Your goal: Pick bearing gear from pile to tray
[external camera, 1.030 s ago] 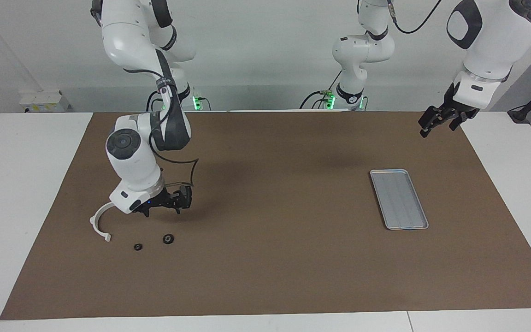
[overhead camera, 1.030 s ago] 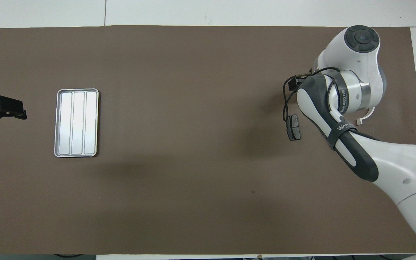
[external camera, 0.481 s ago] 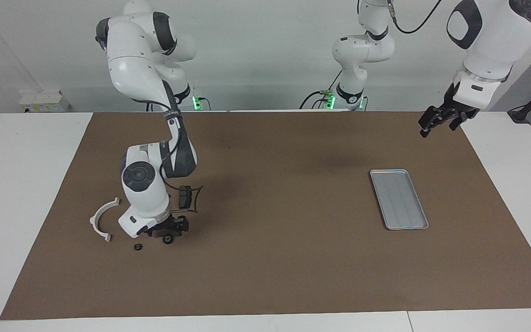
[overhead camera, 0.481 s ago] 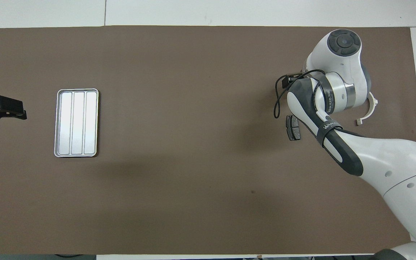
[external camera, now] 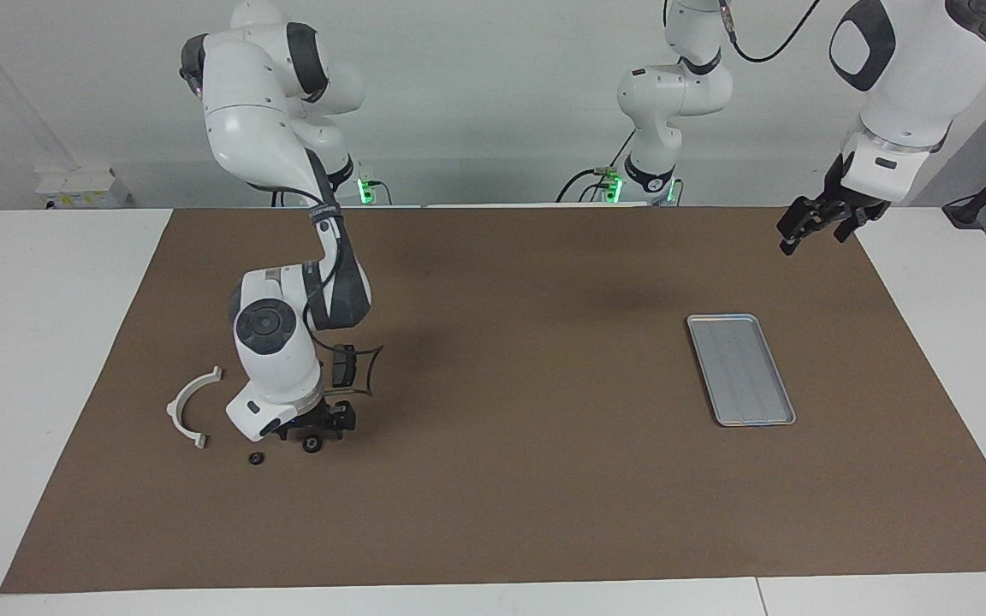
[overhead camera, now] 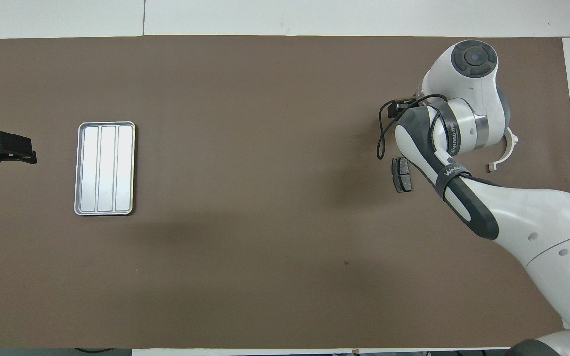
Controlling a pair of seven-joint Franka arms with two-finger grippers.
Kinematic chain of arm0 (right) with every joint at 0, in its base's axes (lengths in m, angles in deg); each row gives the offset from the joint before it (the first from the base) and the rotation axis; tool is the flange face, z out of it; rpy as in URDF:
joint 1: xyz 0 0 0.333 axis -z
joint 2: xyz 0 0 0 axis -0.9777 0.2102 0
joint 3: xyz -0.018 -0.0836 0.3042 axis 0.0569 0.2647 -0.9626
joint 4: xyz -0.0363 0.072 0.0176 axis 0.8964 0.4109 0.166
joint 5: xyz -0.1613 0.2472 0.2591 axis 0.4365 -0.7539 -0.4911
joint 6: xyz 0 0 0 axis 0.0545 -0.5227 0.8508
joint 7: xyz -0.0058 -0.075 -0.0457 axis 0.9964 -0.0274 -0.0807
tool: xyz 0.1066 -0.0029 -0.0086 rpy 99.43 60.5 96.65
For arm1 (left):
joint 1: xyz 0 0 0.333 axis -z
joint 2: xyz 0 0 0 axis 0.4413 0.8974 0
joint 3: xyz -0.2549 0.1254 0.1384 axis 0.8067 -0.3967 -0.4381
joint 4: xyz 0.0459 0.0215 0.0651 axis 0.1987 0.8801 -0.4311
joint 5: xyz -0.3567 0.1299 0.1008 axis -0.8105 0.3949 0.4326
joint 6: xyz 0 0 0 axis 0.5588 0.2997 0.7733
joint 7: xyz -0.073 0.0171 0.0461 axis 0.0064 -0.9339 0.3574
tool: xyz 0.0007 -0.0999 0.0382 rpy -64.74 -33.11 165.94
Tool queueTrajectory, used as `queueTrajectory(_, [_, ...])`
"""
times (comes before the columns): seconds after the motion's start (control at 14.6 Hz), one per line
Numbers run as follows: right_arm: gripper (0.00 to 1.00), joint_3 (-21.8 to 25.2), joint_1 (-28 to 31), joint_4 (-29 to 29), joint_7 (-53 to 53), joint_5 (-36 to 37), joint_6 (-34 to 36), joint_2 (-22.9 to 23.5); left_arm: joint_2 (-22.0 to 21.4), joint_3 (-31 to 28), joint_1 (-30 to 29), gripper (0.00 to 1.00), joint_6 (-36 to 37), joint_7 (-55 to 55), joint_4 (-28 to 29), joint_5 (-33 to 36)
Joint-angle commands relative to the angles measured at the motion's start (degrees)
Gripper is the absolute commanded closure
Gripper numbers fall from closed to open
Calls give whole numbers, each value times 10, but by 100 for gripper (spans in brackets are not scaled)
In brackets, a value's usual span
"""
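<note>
With the right gripper [external camera: 315, 432] spread apart low over the ring [external camera: 312, 444] beside the white bracket [external camera: 191, 407], we should centre and close gently, then carry it to the tray [external camera: 740, 369]; the left gripper [external camera: 811, 224] waits open.

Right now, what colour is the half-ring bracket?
White. The bracket shows best in the facing view; the arm partly hides it from overhead.
</note>
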Motion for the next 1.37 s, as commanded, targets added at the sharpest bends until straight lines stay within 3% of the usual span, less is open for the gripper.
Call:
queueTrajectory(0.0, [2, -5, 9, 12, 17, -1, -9, 11, -13, -2, 3, 0, 1, 3, 11, -5])
queueTrajectory(0.82, [3, -5, 17, 11, 20, -30, -26, 19, -13, -2, 2, 0, 1, 3, 11, -5])
queueTrajectory(1.03, [9, -5, 17, 6, 28, -30, -24, 18, -12, -2, 2, 0, 1, 3, 11, -5])
queueTrajectory(1.3, [9, -5, 16, -3, 41, -45, -10, 17, -13, -2, 2, 0, 1, 3, 11, -5])
